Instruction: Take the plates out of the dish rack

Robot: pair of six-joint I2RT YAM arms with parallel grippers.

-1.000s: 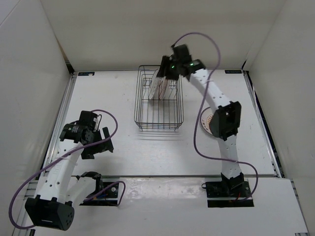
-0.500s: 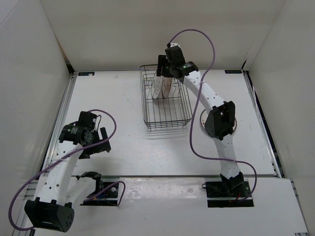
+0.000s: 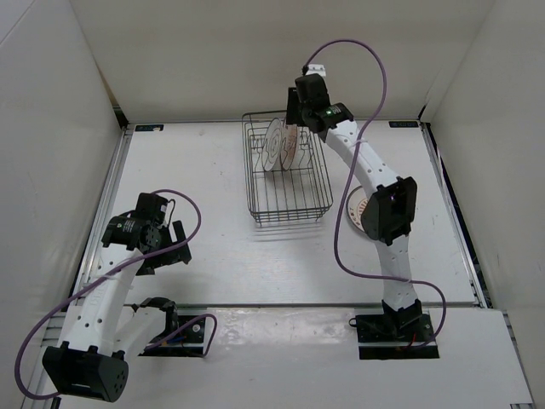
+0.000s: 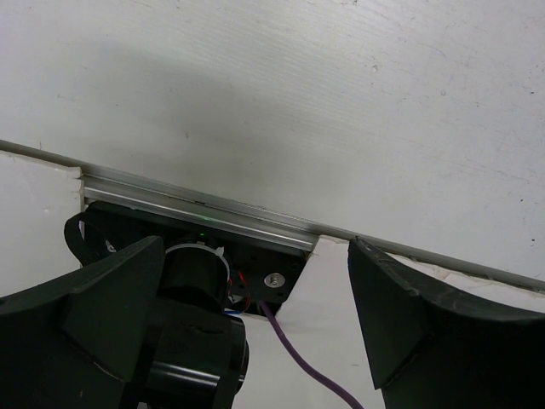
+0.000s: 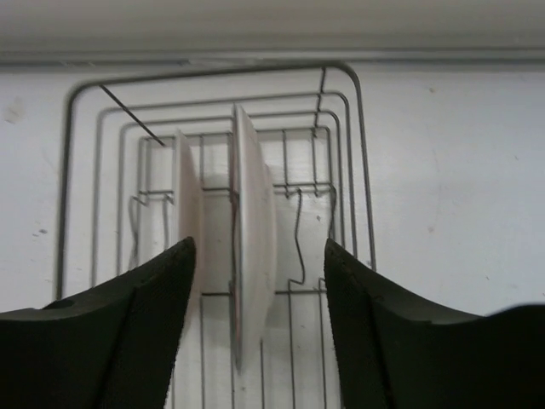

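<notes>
Counting one unloaded plate (image 3: 358,211) lying on table (image 3: 196,170) right of dish rack (image 3: 287,192) | finding two racked plates (image 3: 272,145) standing upright at its far end | straddling centred plate (image 5: 247,187) with right gripper (image 5: 257,256) spread wide, gripping nothing | idling left gripper (image 4: 255,247) open, well apart | judging one third done.

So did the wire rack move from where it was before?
Yes. In the top view the dish rack has slid a little to the right, away from the table's left rail. Its near end shifted most.
</notes>
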